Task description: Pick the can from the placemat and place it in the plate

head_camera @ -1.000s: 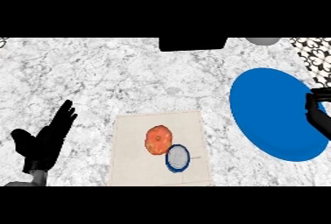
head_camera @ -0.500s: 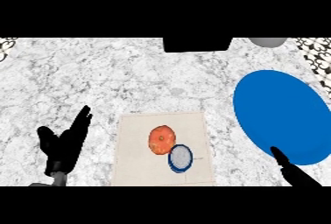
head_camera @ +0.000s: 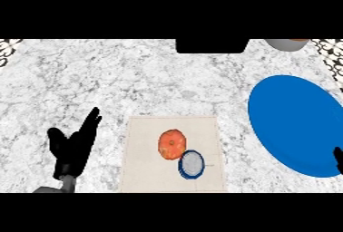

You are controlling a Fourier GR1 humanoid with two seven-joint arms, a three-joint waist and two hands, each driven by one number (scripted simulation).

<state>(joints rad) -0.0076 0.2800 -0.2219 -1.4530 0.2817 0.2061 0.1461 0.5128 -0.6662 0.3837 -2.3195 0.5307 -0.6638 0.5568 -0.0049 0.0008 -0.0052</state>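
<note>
Awaiting pickup on the placemat (head_camera: 144, 152), the can (head_camera: 192, 164) needs a reach; the left robot hand (head_camera: 70, 147) rests open and empty, the right robot hand (head_camera: 339, 159) unreadable at the edge.

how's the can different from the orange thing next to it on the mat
The can shows a pale grey top ringed in blue; the orange thing is orange all over with a small dark spot near its middle. The can sits nearer the robot and further right; the orange thing lies farther back and left. Both rest on the placemat, touching or nearly so.
</note>
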